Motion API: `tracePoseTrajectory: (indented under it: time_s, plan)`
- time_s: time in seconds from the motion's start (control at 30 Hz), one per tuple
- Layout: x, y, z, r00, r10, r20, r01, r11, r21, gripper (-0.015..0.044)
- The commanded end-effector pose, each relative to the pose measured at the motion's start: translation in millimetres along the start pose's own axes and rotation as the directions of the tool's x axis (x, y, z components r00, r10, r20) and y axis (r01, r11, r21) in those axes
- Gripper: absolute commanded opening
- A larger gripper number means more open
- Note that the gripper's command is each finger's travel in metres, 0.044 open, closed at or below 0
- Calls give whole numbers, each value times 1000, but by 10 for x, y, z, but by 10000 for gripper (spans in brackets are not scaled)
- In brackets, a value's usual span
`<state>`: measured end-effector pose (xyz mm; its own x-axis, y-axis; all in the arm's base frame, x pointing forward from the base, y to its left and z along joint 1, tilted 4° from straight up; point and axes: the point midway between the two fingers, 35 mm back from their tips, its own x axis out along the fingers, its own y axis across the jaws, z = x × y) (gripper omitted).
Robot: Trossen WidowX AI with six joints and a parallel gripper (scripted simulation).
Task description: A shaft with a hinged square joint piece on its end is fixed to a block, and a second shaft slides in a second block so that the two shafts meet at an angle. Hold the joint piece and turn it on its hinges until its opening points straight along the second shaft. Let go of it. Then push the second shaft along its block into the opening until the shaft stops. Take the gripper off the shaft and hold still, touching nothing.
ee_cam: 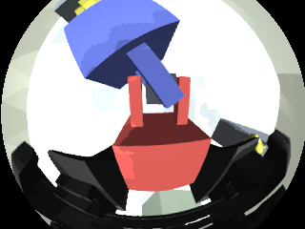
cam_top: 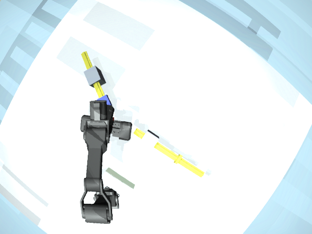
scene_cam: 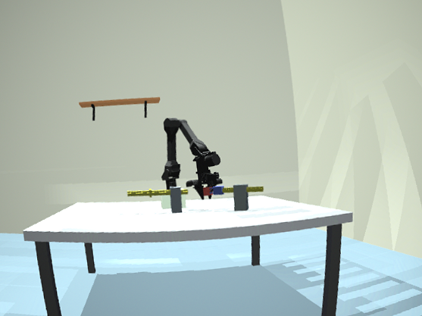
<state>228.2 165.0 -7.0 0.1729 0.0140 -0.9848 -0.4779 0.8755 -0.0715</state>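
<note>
My gripper (scene_cam: 206,196) (ee_cam: 161,173) is shut on the red joint piece (scene_cam: 207,191) (ee_cam: 154,162), one finger against each side. The red piece's two prongs straddle a tongue of the blue hinge part (cam_top: 104,100) (scene_cam: 218,190) (ee_cam: 119,31), and the two sit at an angle. The red piece's opening between its prongs is visible. The blue part is on the end of the first yellow shaft (cam_top: 87,60) (scene_cam: 255,189), held by a grey block (cam_top: 92,74) (scene_cam: 241,197). The second yellow shaft (cam_top: 166,150) (scene_cam: 138,193) (ee_cam: 259,145) passes through the second block (cam_top: 153,134) (scene_cam: 175,199) (ee_cam: 235,130), its near end apart from the red piece.
The second shaft has a yellow collar (cam_top: 178,159) (scene_cam: 150,192) beyond its block. A pale green upright panel (cam_top: 120,177) (scene_cam: 165,201) stands between the arm's base and the second shaft. The arm covers the joint from above in the top view.
</note>
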Motion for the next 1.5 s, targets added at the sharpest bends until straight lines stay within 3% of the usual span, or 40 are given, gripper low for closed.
tracePoseTrajectory:
  time_s: [0.0,1.27,1.33,1.47]
  plan:
    - [4,0,-4,1000,0,-1,0,1000,-6,182]
    - [4,0,-4,1000,0,-1,0,1000,-6,182]
    - [0,0,0,1000,0,0,0,1000,0,147]
    - [0,0,0,1000,0,0,0,1000,0,147]
